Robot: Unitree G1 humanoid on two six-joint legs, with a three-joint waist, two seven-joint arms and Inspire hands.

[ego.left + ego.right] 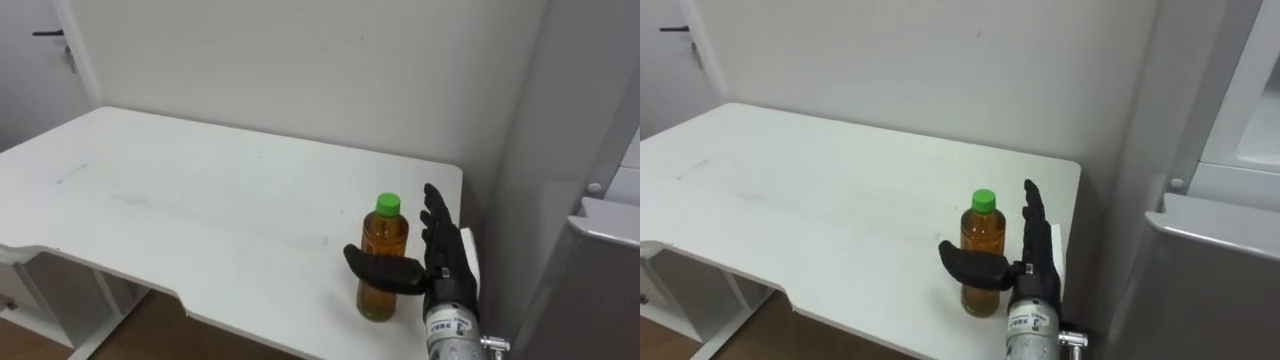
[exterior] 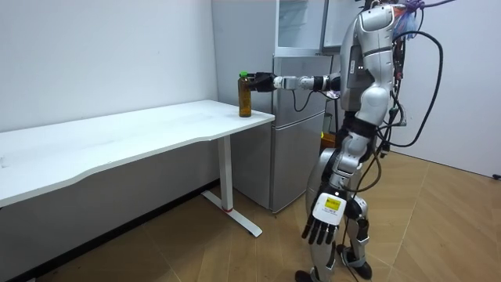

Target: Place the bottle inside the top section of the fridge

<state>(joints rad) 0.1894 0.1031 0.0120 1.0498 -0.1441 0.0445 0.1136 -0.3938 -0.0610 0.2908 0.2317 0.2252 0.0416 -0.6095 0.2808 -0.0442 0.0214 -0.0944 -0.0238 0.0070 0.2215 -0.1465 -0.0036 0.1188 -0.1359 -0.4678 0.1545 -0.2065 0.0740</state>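
The task is barely begun. The bottle (image 1: 385, 235) stands upright on the surface (image 1: 200, 200), near its 5 o'clock corner, ungrasped and unlifted. The fridge (image 1: 1220, 260) waits at 3 o'clock, just beside the surface. Grasping, lifting, carrying and placing in the upper compartment all remain.

The right robot hand (image 1: 445, 260) is stretched forward at the bottle's 3 o'clock, edge-on. Its fingers are straight and point toward 12, and its thumb reaches across the bottle's near face. The hand is apart, not clamped; whether it touches the bottle is unclear. The left robot hand (image 2: 317, 231) hangs by the thigh, fingers relaxed.
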